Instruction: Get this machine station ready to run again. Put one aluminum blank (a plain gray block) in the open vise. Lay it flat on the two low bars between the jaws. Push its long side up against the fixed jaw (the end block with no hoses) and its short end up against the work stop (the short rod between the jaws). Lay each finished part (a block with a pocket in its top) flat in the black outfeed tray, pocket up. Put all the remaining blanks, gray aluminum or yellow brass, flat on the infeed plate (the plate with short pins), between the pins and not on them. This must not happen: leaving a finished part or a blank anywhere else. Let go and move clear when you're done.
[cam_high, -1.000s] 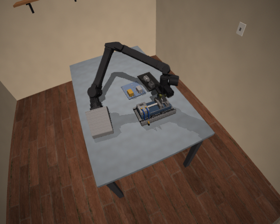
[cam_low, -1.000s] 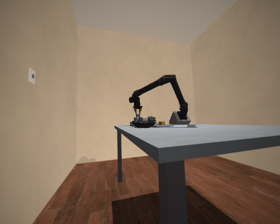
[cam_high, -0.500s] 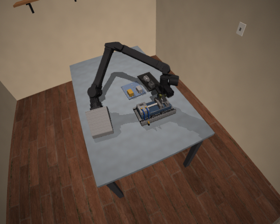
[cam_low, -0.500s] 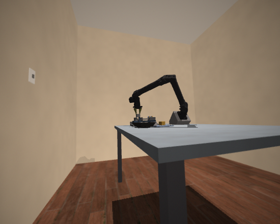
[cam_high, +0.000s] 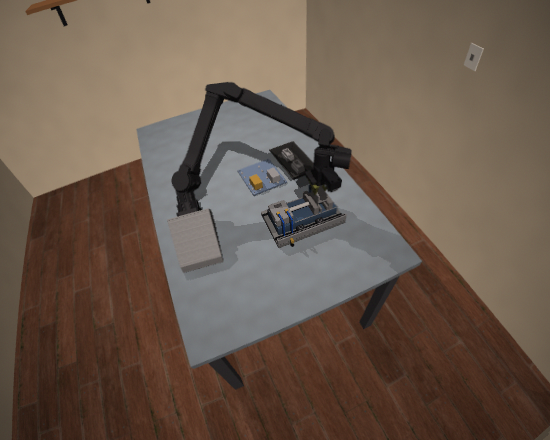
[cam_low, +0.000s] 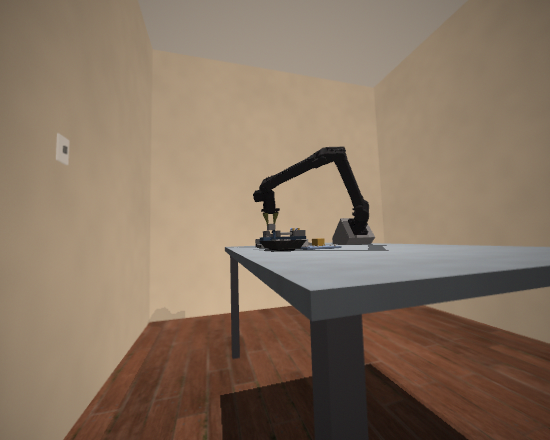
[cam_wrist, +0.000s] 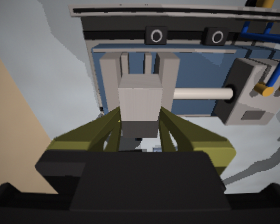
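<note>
My gripper (cam_wrist: 140, 111) (cam_low: 271, 224) is shut on a plain gray block (cam_wrist: 140, 97) (cam_low: 271, 227). It holds the block above the vise (cam_high: 300, 220), over the gap between two upright gray jaws. The fixed jaw (cam_wrist: 110, 85) is left of the block and the moving jaw (cam_wrist: 169, 82) right of it in the wrist view. Two low bars (cam_wrist: 148, 65) show partly behind it. A yellow brass block (cam_high: 256, 181) (cam_low: 318, 242) and a gray block (cam_high: 273, 175) sit on the blue infeed plate (cam_high: 245, 173). A pocketed part (cam_high: 287, 153) and a shaded block (cam_high: 297, 166) lie in the black tray (cam_high: 302, 155).
The hosed end block (cam_high: 280, 211) (cam_wrist: 250, 95) carries blue hoses, and a pale rod (cam_wrist: 202, 93) runs from it to the moving jaw. A slotted rail (cam_high: 315, 229) runs along the vise's front. A large gray box (cam_high: 195, 240) stands by the arm's base.
</note>
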